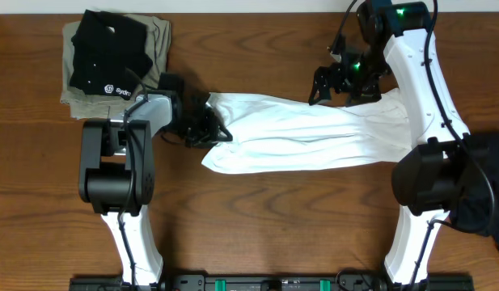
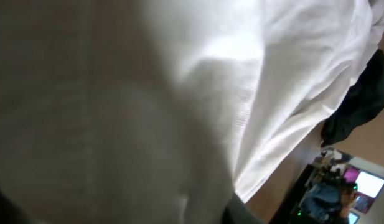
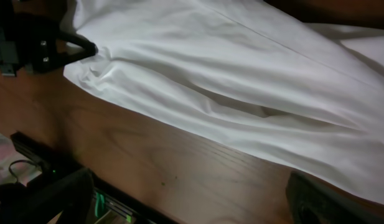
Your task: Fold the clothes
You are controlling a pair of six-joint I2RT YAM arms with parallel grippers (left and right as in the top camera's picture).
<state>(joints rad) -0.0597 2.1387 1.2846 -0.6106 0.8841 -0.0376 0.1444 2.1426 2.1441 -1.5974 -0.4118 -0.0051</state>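
Observation:
The white T-shirt (image 1: 314, 133) lies stretched in a long wrinkled band across the middle of the table. My left gripper (image 1: 212, 128) is at the shirt's left end and is shut on the fabric there. White cloth (image 2: 179, 93) fills the left wrist view, with one dark finger showing at the bottom. My right gripper (image 1: 334, 81) is open and empty, raised above the shirt's far edge near its right end. In the right wrist view its fingers (image 3: 192, 196) are spread wide over bare wood, with the shirt (image 3: 229, 81) beyond and the left gripper (image 3: 73, 46) at the shirt's corner.
A folded black shirt with a white logo (image 1: 112, 48) lies on a folded khaki-olive garment (image 1: 156, 36) at the back left. A dark cloth (image 1: 485, 190) lies at the right edge beside the right arm's base. Bare wood lies in front of the shirt.

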